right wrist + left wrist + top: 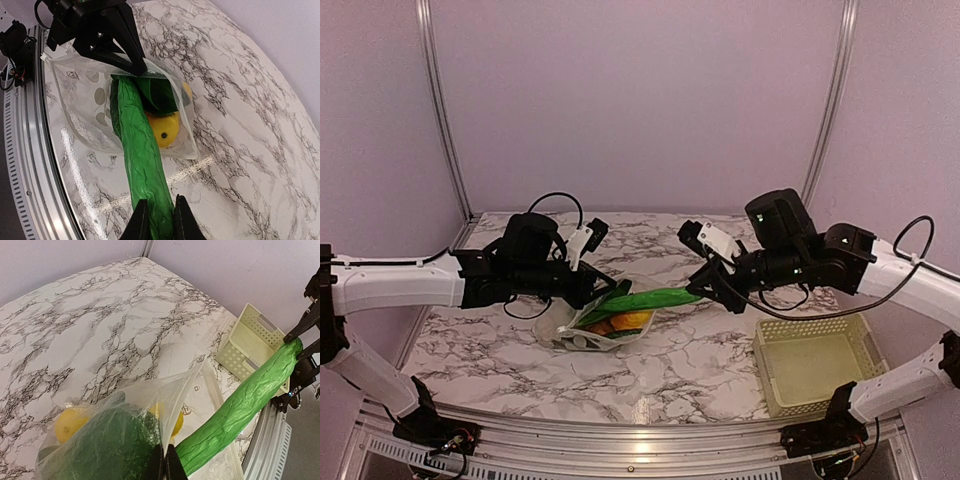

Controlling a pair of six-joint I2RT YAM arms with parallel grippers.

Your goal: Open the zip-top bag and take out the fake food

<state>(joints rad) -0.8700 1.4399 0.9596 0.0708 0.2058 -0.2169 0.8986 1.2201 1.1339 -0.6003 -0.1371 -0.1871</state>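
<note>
The clear dotted zip-top bag [582, 335] lies open mid-table; it also shows in the left wrist view [130, 405] and the right wrist view [85, 125]. My left gripper [592, 292] [164, 464] is shut on the bag's upper edge and holds it up. My right gripper [708, 286] [156, 220] is shut on the end of a long green toy vegetable [655, 299] [245, 400] [142, 155], which sticks halfway out of the bag's mouth. A dark green leafy piece [115, 440] [160, 95] and yellow pieces [67, 422] [165, 130] stay inside, with an orange one [620, 325].
A pale yellow-green lattice basket [810, 360] [250, 342] stands at the right front of the marble table [670, 370]. A metal rail [620, 440] runs along the near edge. Purple walls close the back and sides.
</note>
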